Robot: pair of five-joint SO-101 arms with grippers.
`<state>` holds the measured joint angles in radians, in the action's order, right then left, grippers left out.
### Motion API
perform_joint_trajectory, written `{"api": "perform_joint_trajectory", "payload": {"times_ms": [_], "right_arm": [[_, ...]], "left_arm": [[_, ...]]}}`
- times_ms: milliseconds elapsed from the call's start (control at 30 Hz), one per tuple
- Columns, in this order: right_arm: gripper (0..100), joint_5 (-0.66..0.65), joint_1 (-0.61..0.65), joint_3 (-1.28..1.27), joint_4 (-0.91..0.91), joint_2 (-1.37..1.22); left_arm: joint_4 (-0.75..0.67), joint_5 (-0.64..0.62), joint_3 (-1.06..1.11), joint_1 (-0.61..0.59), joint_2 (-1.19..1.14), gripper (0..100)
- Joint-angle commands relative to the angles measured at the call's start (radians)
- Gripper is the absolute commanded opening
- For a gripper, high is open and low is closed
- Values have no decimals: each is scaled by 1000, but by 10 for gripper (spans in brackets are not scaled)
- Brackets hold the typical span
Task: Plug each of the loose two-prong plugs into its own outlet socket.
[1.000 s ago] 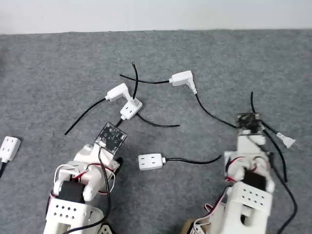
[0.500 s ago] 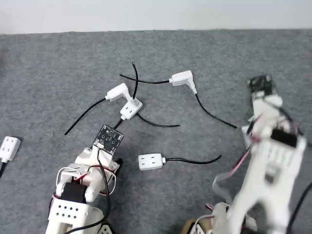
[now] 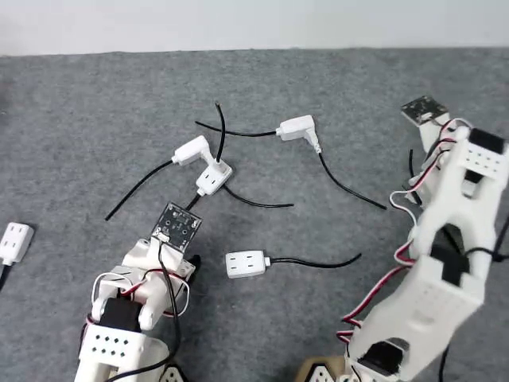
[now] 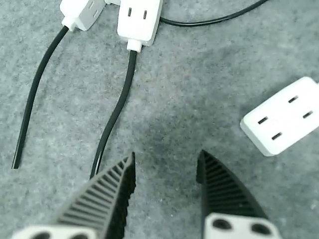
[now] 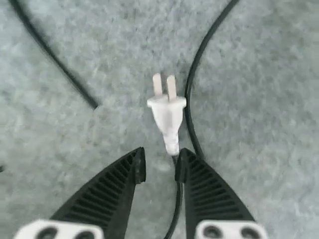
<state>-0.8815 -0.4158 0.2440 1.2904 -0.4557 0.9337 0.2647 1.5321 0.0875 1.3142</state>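
1. Now, right gripper [image 5: 159,164], jaws narrowly apart and empty, sits just behind plug [image 5: 167,107] on the carpet [image 5: 259,99] at right.
2. Close squarely on plug body, keeping prongs clear.
3. Left gripper [image 4: 166,167] open, empty, near socket [image 4: 284,117].

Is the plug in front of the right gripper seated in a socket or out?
Out. The plug lies flat on the grey mat with both prongs bare and no socket touching them.

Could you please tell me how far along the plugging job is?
Done: some plugs are already in sockets; the white socket block has empty slots. In hand: the right gripper, open, sits just short of a loose plug lying on the carpet, prongs bare. Left: grasping and inserting it.
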Motion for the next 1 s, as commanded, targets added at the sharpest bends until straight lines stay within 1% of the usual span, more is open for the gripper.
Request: {"api": "perform_joint_trajectory", "payload": {"times_ms": [0,233,333,533,667,833,867,933,967], "right_arm": [[128,-12,10,69,-61,-38],[126,-46,53,69,-70,-87],[126,-43,56,66,-96,-93],[125,-49,53,49,-88,-101],[126,-100,53,40,-71,-143],[117,-110,51,38,-64,-171],[99,-110,51,40,-54,-170],[9,-112,53,44,-35,-166],[5,-112,56,49,-25,-159]], "left_arm": [[-25,-3,-10,3,5,193],[-25,-3,-10,5,5,193],[-25,-3,-10,5,5,193],[-25,-3,-10,5,5,193],[-25,-3,-10,5,5,193],[-25,-3,-10,5,5,193],[-25,-3,-10,5,5,193],[-25,-3,-10,5,5,193],[-25,-3,-8,5,5,193]]}}
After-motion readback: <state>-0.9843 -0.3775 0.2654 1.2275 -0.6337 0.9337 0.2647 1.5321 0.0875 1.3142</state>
